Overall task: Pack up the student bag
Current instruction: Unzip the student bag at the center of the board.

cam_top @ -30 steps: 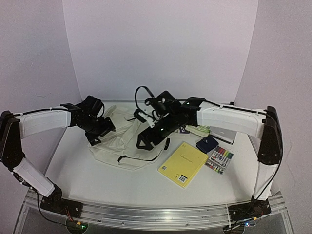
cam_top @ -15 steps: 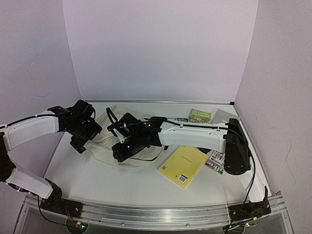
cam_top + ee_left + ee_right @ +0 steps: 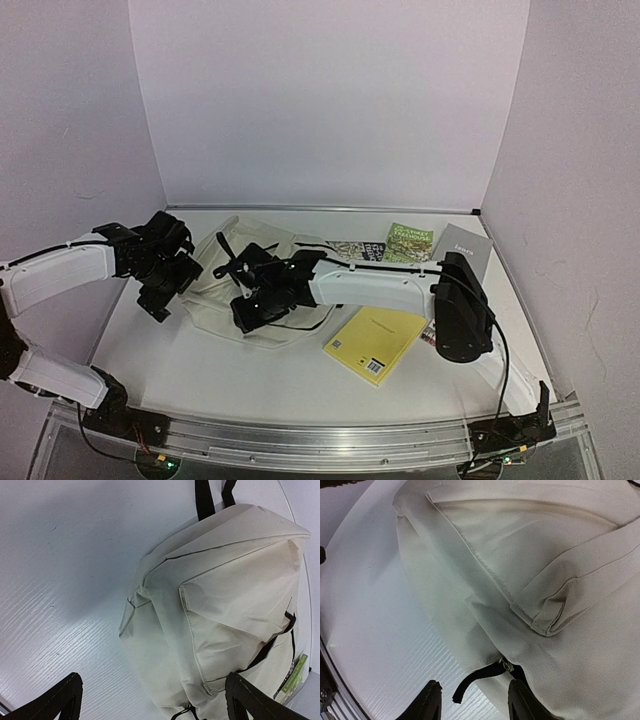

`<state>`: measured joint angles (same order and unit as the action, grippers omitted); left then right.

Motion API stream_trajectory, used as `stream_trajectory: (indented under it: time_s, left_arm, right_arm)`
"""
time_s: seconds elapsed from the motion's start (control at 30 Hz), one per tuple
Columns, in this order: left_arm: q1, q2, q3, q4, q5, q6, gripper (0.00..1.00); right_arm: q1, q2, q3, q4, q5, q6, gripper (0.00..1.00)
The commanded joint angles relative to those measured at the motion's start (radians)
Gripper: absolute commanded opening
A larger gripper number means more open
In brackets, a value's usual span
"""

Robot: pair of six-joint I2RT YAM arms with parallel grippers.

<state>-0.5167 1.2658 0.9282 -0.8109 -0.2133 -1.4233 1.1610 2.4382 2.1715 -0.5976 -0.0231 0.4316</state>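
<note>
Right gripper [image 3: 475,684], half-narrowed, straddles a black zipper pull [image 3: 480,675] on the cream fabric student bag [image 3: 530,555] lying flat on the white ridged desk [image 3: 365,610]; left gripper [image 3: 153,677] gapes wide nearby, pale lilac walls [image 3: 330,100] around.

The student bag [image 3: 215,300] is cream, close to off-white, with black straps and a thin black line of zipper trim. The notebook [image 3: 375,343] is bright yellow, with a small pale patch at its near corner. At the back, the booklet [image 3: 409,240] is green with light print, and the card [image 3: 462,250] beside it is plain grey. The tabletop [image 3: 200,365] is white and finely ribbed up close. The left arm [image 3: 60,275] and the right arm [image 3: 370,285] have white shells and black joints. The walls [image 3: 330,100] are pale lilac.
</note>
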Motion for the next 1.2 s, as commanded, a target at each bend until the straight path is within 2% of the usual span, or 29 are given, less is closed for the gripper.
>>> stream_trajectory:
  time_s: [0.0,0.3,0.7,0.87,1.17]
  left_arm:
    - [0.004,-0.039,-0.015,-0.011,-0.023,-0.022,1.00]
    - [0.004,-0.045,-0.034,-0.002,-0.016,-0.025,1.00]
    - [0.005,-0.028,-0.030,0.014,-0.013,-0.010,1.00]
    - [0.004,-0.024,-0.035,0.018,-0.013,-0.008,1.00]
    - [0.004,-0.035,-0.048,0.024,-0.014,-0.008,1.00]
  right_arm:
    - [0.001,0.035,0.046,-0.001,0.021,0.034,0.47]
    - [0.000,0.058,0.036,-0.004,0.023,0.047,0.46]
    - [-0.001,0.024,-0.001,-0.013,0.052,0.025,0.22]
    - [0.000,-0.010,-0.028,-0.011,0.040,0.005,0.21]
    - [0.029,0.032,0.001,-0.011,-0.012,-0.009,0.25]
